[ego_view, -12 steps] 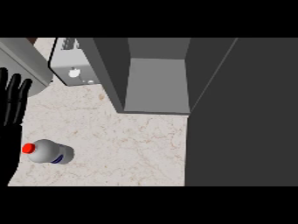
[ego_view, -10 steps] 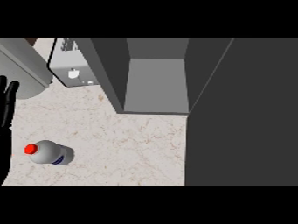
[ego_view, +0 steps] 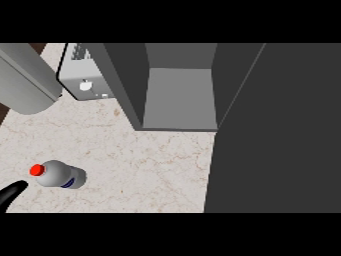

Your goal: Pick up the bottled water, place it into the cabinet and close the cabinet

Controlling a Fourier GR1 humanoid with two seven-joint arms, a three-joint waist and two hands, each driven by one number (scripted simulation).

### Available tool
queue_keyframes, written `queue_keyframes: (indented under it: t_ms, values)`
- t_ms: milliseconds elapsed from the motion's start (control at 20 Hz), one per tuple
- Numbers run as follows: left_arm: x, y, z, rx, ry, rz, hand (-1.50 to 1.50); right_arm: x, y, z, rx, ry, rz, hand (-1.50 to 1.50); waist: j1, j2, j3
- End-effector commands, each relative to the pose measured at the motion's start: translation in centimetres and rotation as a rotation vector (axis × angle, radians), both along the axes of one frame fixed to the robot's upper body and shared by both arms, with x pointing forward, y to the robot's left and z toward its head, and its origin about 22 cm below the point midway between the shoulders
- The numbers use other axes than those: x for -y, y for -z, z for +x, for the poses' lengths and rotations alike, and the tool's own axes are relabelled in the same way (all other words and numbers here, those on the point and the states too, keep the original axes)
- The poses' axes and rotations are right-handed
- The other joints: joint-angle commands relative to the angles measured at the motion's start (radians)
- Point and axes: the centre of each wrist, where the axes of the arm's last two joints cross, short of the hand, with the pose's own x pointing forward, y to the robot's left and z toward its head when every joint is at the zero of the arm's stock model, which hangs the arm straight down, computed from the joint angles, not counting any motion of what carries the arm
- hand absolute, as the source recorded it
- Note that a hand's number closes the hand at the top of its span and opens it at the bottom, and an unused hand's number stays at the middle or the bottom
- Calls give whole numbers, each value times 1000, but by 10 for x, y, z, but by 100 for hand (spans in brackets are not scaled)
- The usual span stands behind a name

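From my remote station I see the bottled water [ego_view: 59, 174], red cap on top, standing on the marble counter [ego_view: 143, 160] at near left, well apart from the open cabinet [ego_view: 179, 100] at the far centre. Only a black tip of my left hand [ego_view: 3, 198] shows at the lower left edge, just beside the bottle; I cannot tell its finger state.

You'll find no text you can read here; the bottled water [ego_view: 61, 174] carries a dark blue label band, but its lettering can't be made out.
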Motion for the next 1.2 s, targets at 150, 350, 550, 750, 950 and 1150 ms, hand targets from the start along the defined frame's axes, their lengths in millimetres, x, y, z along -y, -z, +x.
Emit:
queue_keyframes:
  t_ms: [150, 350, 550, 750, 950, 1150]
  values:
    - [28, -30, -49, 16, -122, -107, -150, -15, -17, -41, -21, -88, 25, -150, -17, 4, 1]
    - [39, -39, -65, 15, -150, -104, -150, -17, -15, -56, -37, -108, 2, -150, -21, 2, 3]
    - [39, -39, -73, -33, -123, -121, -150, -29, -38, -62, -35, -71, 42, -150, -9, 2, 1]
    - [40, -41, -68, -13, -131, -127, -150, -32, -41, -66, -29, -86, 29, -150, -19, 2, 2]
    - [42, -40, -82, -54, -144, -138, -150, -32, -41, -66, -39, -81, 36, -150, -10, -1, 3]
    - [42, -28, -72, -68, -170, -109, -150, -38, -39, -68, -30, -88, 35, -150, -20, 2, 2]
